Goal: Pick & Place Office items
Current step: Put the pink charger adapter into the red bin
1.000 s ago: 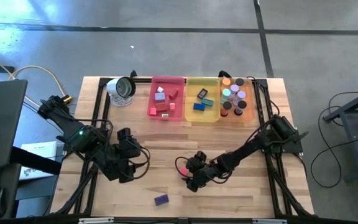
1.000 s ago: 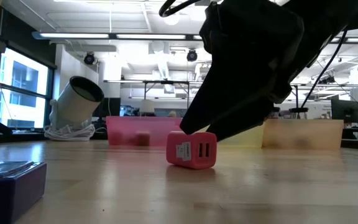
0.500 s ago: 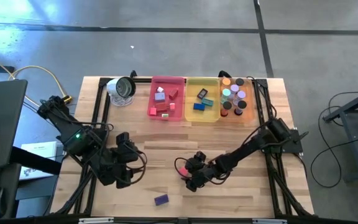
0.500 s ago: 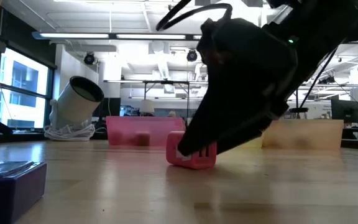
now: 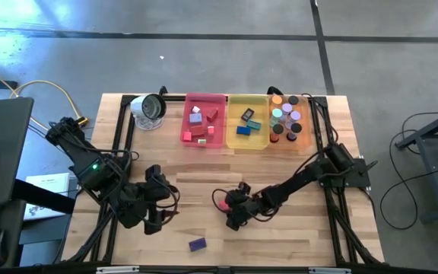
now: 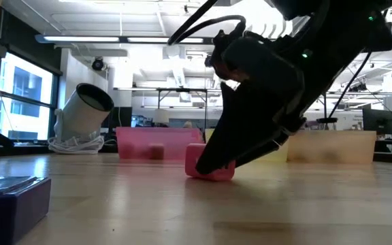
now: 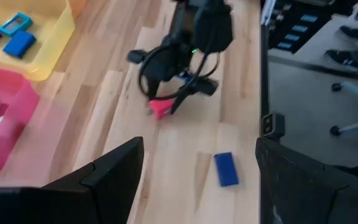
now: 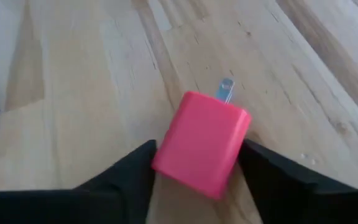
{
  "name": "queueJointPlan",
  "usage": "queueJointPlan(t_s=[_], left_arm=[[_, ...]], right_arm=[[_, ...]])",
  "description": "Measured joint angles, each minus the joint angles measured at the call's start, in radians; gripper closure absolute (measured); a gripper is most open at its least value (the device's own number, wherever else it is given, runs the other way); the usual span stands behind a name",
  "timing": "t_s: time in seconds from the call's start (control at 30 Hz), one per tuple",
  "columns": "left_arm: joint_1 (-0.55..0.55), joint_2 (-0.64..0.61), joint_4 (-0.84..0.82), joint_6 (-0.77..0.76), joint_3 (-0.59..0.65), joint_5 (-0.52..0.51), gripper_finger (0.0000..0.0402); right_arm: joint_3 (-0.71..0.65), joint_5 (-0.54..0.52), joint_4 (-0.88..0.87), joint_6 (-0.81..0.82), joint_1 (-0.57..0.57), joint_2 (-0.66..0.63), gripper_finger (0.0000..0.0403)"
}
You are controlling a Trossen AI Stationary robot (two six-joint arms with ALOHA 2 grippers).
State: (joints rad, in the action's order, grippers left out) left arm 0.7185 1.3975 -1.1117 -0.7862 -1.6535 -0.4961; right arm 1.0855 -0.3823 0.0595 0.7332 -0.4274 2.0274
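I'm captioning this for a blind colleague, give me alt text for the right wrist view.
A pink charger block with a metal prong lies on the wooden table, between the two dark fingers of the right hand.

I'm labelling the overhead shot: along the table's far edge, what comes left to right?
Round silver-and-white object → pink tray → yellow tray → orange tray.

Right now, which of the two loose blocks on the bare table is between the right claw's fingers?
The pink block, mid-table; the right claw straddles it. The purple block lies alone near the front edge.
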Motion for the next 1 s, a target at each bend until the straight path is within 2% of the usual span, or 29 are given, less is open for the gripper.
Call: queueJointPlan(t_s=[0.17,0.4,0.5,0.83,0.9,1.0], left_arm=[[-0.028,0.000,0.030,0.001,0.000,-0.019,0.0101],[-0.121,0.000,0.061,0.000,0.000,-0.061,0.0101],[-0.151,0.000,0.099,0.000,0.000,-0.060,0.0101],[-0.180,0.007,0.275,0.007,0.000,-0.057,0.0101],[-0.179,0.016,0.292,0.033,0.000,-0.056,0.0101],[-0.179,0.043,0.300,0.123,0.000,-0.055,0.0101]], right_arm=[[0.000,0.050,0.003,-0.081,0.023,0.000,0.0260],[-0.002,0.148,-0.001,-0.114,0.055,-0.032,0.0263],[-0.006,0.151,-0.027,-0.195,0.058,-0.077,0.0263],[-0.001,-0.057,-0.283,-0.371,0.128,-0.387,0.0263],[-0.001,-0.051,-0.289,-0.368,0.149,-0.456,0.0263],[-0.001,0.029,-0.245,-0.363,0.164,-0.541,0.0263]])
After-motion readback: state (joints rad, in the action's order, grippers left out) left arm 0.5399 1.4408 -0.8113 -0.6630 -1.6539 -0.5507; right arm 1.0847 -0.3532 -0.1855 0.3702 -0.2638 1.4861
